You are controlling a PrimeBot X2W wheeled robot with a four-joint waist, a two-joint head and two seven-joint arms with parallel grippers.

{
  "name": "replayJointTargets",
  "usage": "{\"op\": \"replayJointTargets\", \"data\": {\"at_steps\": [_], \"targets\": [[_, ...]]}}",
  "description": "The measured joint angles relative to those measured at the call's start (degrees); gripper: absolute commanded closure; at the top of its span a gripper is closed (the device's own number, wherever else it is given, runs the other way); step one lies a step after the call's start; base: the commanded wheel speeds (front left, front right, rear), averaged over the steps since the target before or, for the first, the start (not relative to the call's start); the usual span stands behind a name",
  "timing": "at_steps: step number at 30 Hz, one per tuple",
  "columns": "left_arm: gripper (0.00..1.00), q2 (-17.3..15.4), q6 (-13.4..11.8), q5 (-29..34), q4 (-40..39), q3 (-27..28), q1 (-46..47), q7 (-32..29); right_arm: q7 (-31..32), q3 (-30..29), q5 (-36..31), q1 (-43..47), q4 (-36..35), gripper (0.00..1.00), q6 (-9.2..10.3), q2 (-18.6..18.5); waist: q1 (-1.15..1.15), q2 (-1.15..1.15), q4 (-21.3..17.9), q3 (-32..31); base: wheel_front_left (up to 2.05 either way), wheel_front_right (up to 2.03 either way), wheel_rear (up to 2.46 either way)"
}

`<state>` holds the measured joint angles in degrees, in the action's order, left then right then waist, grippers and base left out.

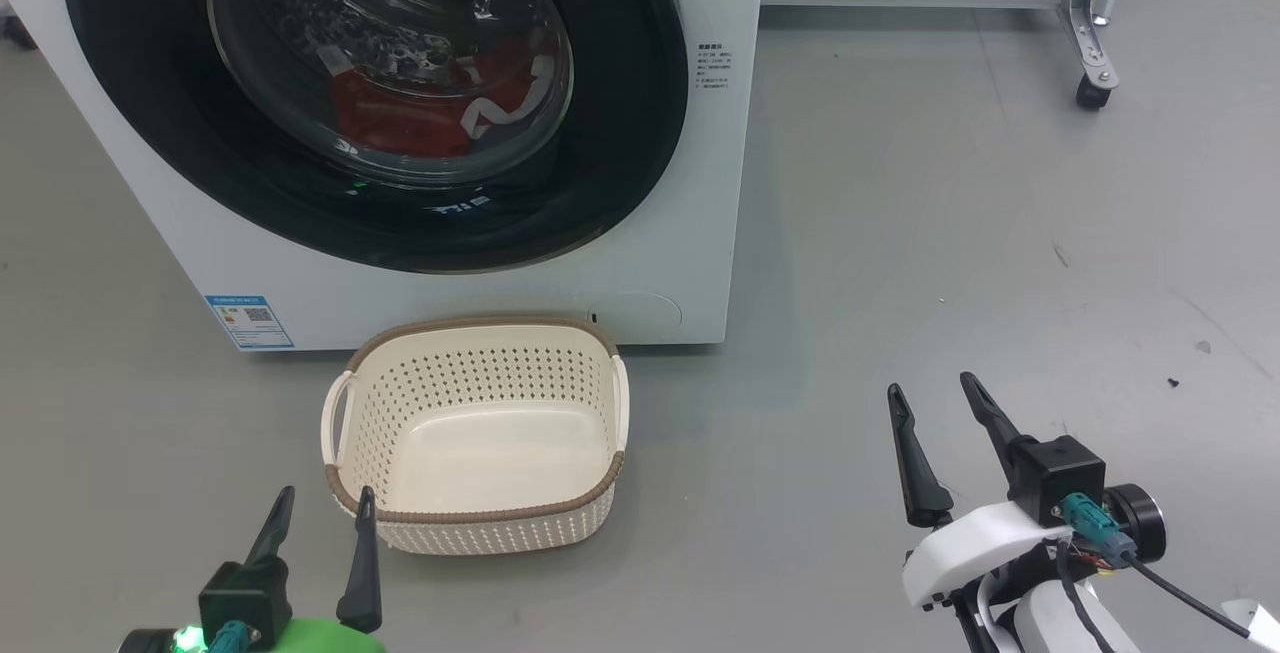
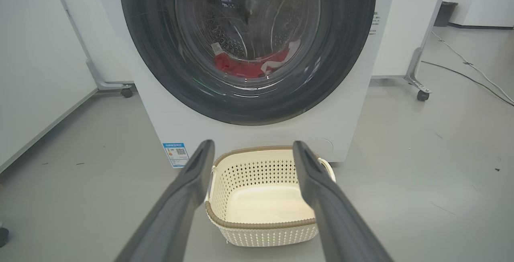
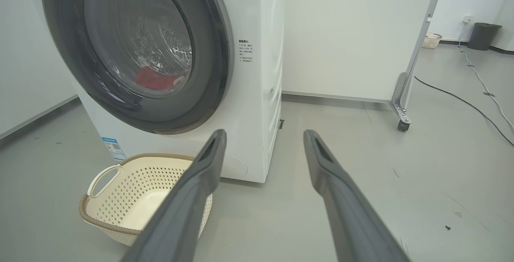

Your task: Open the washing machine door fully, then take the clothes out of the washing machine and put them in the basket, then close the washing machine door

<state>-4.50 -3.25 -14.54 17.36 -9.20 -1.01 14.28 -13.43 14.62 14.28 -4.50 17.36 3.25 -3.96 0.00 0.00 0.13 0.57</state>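
Right now the round black-rimmed glass door (image 1: 390, 43) is shut, red clothes (image 1: 400, 118) behind it. Left gripper (image 1: 328, 493), near the cream plastic basket (image 1: 480, 515), and right gripper (image 1: 930, 383) have jaws apart.

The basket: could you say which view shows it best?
The head view: the basket shows almost whole, empty inside visible. In the left wrist view gripper fingers cross its sides; in the right wrist view one hides its right part.

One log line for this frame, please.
stage: not started | door: shut | clothes: inside washer | basket: empty, before washer | left gripper: open, free | right gripper: open, free
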Motion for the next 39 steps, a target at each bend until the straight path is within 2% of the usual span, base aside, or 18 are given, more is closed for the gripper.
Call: {"op": "replayJointTargets", "data": {"at_steps": [39], "targets": [[0.0, 0.5, 0.0, -0.1, 0.9, 0.2, 0.1, 0.0, -0.5, 0.1, 0.3, -0.9, 1.7, 0.0, 0.01, 0.3, 0.0, 0.0, 0.0, -0.7, 0.0, 0.0, 0.0]]}}
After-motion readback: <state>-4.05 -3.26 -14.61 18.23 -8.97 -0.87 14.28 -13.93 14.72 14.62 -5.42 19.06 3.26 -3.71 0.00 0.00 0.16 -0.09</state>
